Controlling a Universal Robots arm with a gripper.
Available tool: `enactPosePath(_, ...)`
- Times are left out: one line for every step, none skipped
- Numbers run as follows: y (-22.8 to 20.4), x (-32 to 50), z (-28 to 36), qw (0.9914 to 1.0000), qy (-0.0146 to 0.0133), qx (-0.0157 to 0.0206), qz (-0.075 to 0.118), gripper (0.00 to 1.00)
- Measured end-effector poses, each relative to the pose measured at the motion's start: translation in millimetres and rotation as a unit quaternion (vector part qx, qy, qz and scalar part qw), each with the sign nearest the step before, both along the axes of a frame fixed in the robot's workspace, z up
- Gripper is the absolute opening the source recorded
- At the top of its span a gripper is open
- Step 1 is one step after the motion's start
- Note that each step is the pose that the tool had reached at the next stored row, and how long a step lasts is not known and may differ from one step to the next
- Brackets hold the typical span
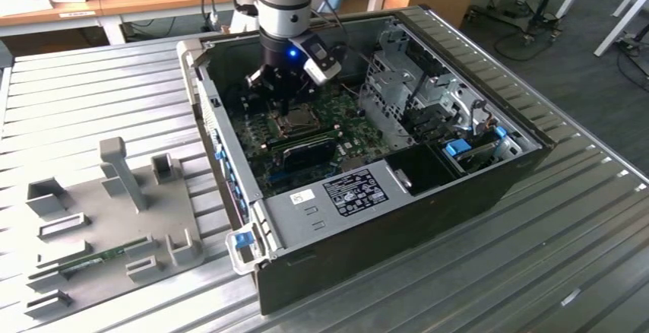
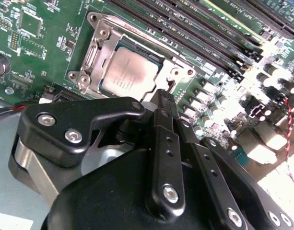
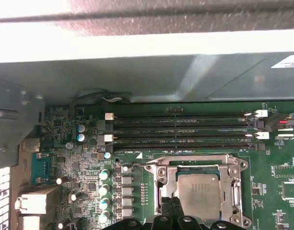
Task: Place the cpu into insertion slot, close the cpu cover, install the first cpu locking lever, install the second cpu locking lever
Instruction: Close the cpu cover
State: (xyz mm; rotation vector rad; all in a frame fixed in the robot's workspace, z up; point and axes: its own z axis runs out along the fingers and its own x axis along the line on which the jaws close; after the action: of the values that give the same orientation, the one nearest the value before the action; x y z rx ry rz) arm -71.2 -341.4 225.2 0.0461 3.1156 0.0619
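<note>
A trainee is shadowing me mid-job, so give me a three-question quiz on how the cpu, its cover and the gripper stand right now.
1. True or false: the cpu lies in its socket.
2. The cpu cover is: A) standing upright; B) down around the cpu; C) lying out on the table.
3. Fill in: in the exterior view, the gripper hangs inside the open computer ____.
Key: 1 true; 2 B; 3 case.
</note>
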Motion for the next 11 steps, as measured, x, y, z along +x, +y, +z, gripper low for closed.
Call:
enactPosePath(0.0,0.0,0.5,1.00000,0.0000,0.0000,0.000,0.11)
enactPosePath(0.0,0.0,0.4,1.00000,-0.0001,0.0001,0.000,0.11)
enactPosePath(0.0,0.0,0.4,1.00000,-0.0001,0.0001,0.000,0.11)
enactPosePath(0.0,0.0,0.5,1.00000,-0.0001,0.0001,0.000,0.11)
enactPosePath(0.0,0.0,0.5,1.00000,-0.0001,0.0001,0.000,0.11)
enactPosePath(0.0,0.0,0.6,1.00000,0.0000,0.0000,0.000,0.11)
enactPosePath(0.0,0.2,0.6,1.00000,0.0000,0.0000,0.000,0.11)
enactPosePath(0.0,0.8,0.7,1.00000,0.0001,-0.0001,0.000,0.11)
enactPosePath(0.0,1.8,0.7,1.00000,0.0001,-0.0001,0.000,0.11)
enactPosePath(0.0,3.0,0.6,1.00000,0.0001,-0.0001,0.000,0.11)
enactPosePath(0.0,4.4,0.6,1.00000,0.0000,0.0000,0.000,0.11)
